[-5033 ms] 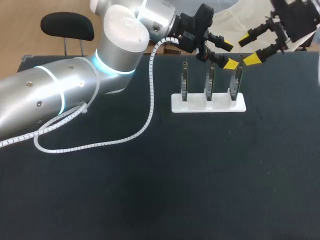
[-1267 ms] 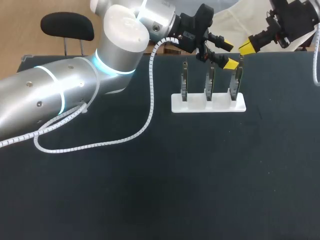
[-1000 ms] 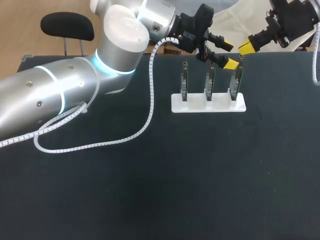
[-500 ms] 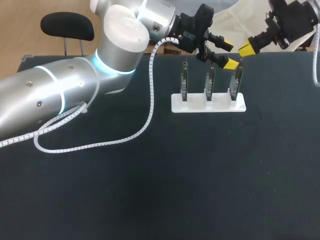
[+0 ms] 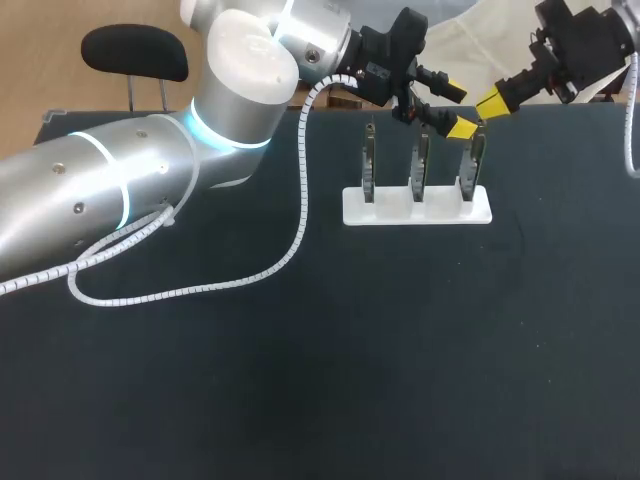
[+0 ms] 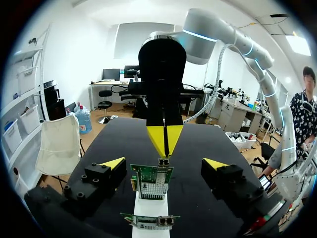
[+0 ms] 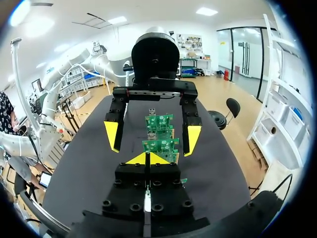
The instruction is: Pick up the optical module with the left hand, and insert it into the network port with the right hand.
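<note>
Three upright green network cards (image 5: 420,165) stand in a white holder (image 5: 417,207) at the table's far side. My left gripper (image 5: 456,109) hangs open over the right-hand card (image 5: 471,160); in the left wrist view its fingers (image 6: 113,162) straddle that card (image 6: 151,181). My right gripper (image 5: 492,100) is shut, its joined yellow tips just above the card's top edge, where a small metal port (image 6: 162,162) shows. From the right wrist its tips (image 7: 147,158) point at the row of cards (image 7: 161,145) between the left fingers (image 7: 111,135). I cannot make out an optical module.
The black table (image 5: 300,350) stretches wide in front of the holder. My left arm's white coiled cable (image 5: 290,250) lies across its left half. The holder sits close to the table's far edge (image 5: 560,108).
Since the earliest frame my right gripper has shut and come in toward the right-hand card. In the last second it only tilted slightly. The left arm has kept still.
</note>
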Controlling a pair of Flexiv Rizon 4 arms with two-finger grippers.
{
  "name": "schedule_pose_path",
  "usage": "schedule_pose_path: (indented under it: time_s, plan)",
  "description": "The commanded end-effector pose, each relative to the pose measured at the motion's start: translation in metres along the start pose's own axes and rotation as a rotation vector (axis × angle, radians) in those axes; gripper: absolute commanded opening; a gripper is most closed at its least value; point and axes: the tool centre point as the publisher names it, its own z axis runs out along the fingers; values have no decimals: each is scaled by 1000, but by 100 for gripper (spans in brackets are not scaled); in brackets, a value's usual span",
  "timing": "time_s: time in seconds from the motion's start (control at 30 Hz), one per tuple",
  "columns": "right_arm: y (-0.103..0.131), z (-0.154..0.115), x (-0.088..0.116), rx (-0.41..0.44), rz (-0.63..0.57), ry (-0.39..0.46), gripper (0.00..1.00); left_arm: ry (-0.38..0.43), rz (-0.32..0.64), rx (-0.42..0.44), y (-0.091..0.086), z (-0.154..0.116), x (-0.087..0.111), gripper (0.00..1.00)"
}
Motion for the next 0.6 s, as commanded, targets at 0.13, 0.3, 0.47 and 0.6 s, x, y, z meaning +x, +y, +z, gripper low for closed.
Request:
schedule_pose_path:
  time_s: [0.13, 0.3, 0.47, 0.6]
  plan:
    - [-3, 1, 2, -2, 7, 5, 0, 4, -1, 4, 2, 0, -1, 100]
    - [-3, 2, 2, -3, 11, 7, 0, 4, -1, 4, 2, 0, -1, 100]
    - [-2, 3, 3, -6, 11, 6, 0, 4, -1, 4, 2, 0, -1, 100]
    - [-3, 4, 6, -7, 19, 10, 0, 4, -1, 4, 2, 0, -1, 100]
